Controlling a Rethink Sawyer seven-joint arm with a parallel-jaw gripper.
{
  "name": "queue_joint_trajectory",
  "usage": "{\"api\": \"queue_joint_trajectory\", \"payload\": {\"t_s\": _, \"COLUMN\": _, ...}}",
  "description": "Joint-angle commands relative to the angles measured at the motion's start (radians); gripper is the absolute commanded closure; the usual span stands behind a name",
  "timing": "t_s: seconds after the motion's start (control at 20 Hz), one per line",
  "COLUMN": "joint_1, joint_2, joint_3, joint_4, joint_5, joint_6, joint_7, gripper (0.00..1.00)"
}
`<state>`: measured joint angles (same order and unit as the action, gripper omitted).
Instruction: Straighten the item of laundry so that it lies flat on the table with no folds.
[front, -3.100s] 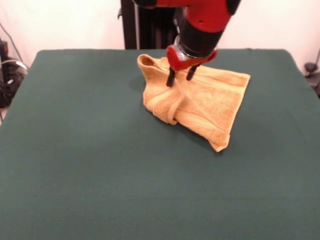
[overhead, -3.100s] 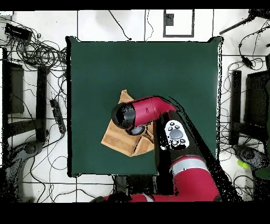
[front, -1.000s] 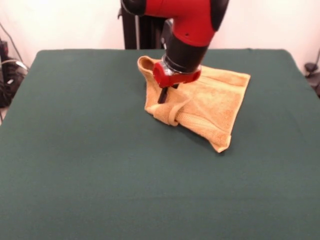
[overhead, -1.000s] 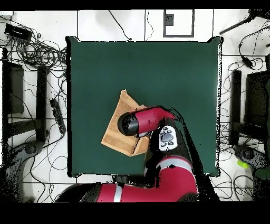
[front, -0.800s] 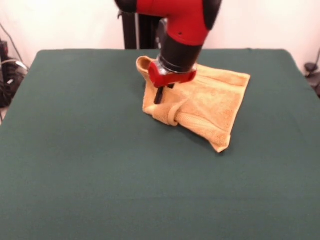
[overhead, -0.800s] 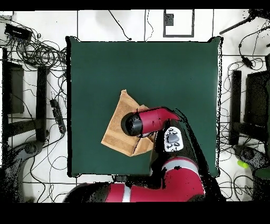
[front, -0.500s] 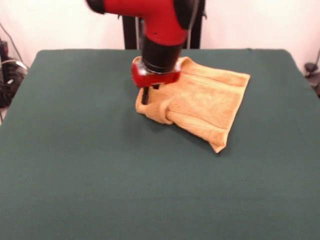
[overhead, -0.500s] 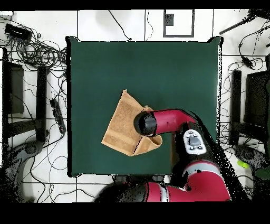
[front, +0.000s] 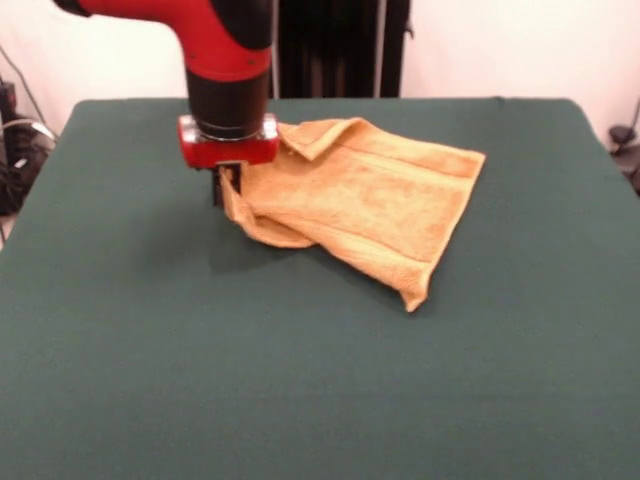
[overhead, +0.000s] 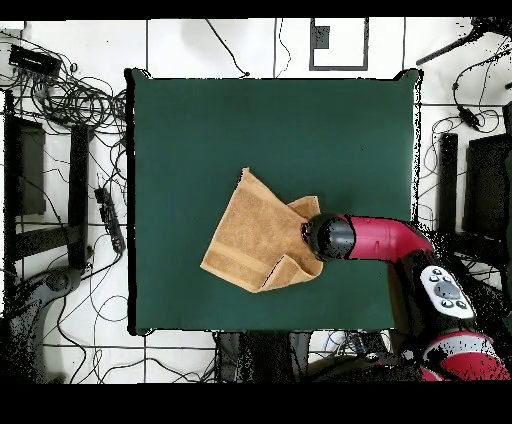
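Note:
The orange-tan towel, the item of laundry (front: 370, 205) (overhead: 258, 238), lies on the dark green table (front: 320, 380) (overhead: 200, 130), mostly spread but with a corner folded over at its far edge and a curled fold at its left end. My gripper (front: 222, 185) holds that left end, shut on the towel's edge, which hangs lifted a little above the table. From above, the red arm covers the gripper, beside the towel's right side (overhead: 310, 235).
Cables and dark equipment lie on the floor around the table (overhead: 70, 100). A black stand rises behind the table's far edge (front: 330, 50). Green cloth stretches wide in front of the towel.
My gripper has dragged the towel's gripped end to the left in the front view, pulling the cloth open and wider; the whole towel has shifted slightly with it.

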<state>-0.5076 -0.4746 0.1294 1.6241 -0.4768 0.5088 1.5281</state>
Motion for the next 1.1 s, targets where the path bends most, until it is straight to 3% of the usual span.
{"api": "queue_joint_trajectory", "payload": {"t_s": 0.05, "joint_1": 0.014, "joint_2": 0.013, "joint_3": 0.161, "joint_4": 0.031, "joint_5": -0.051, "joint_6": 0.079, "joint_7": -0.157, "gripper": 1.00}}
{"api": "queue_joint_trajectory", "payload": {"t_s": 0.55, "joint_1": -0.030, "joint_2": -0.009, "joint_3": 0.204, "joint_4": 0.060, "joint_5": -0.071, "joint_6": 0.033, "joint_7": -0.152, "gripper": 1.00}}
{"api": "queue_joint_trajectory", "payload": {"t_s": 0.9, "joint_1": -0.173, "joint_2": 0.020, "joint_3": 0.343, "joint_4": 0.098, "joint_5": -0.091, "joint_6": -0.073, "joint_7": -0.181, "gripper": 1.00}}
{"api": "queue_joint_trajectory", "payload": {"t_s": 1.1, "joint_1": -0.259, "joint_2": 0.026, "joint_3": 0.426, "joint_4": 0.101, "joint_5": -0.153, "joint_6": -0.147, "joint_7": -0.204, "gripper": 1.00}}
